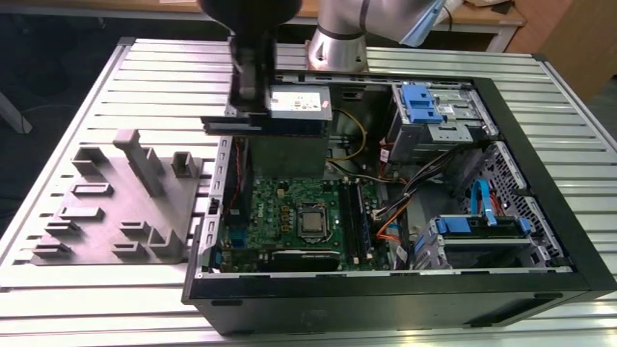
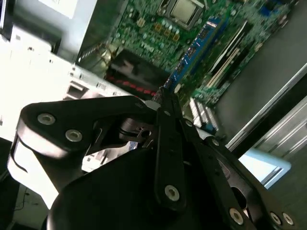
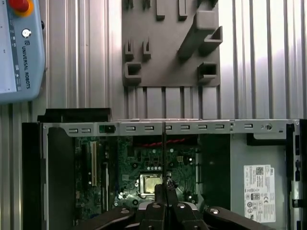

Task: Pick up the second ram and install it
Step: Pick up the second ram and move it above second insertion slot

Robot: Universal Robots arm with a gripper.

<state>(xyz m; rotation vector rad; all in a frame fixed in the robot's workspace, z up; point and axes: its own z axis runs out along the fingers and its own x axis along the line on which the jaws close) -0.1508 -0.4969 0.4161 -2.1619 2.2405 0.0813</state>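
First wrist view: gripper (image 3: 164,191) clenched on the second ram (image 3: 164,143), held edge-on over motherboard (image 3: 139,163), near case (image 1: 386,300) wall at exterior view's left; carry step, I judge, and seating needs exact line-up w/ long slots (image 1: 360,217).

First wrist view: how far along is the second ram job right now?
Done: the pickup looks complete. The jaws of the gripper are shut on a thin dark strip seen edge-on, apparently the second ram. In hand: the gripper hangs above the open computer case, over the motherboard. Left: the stick is not yet seated in the memory slots.
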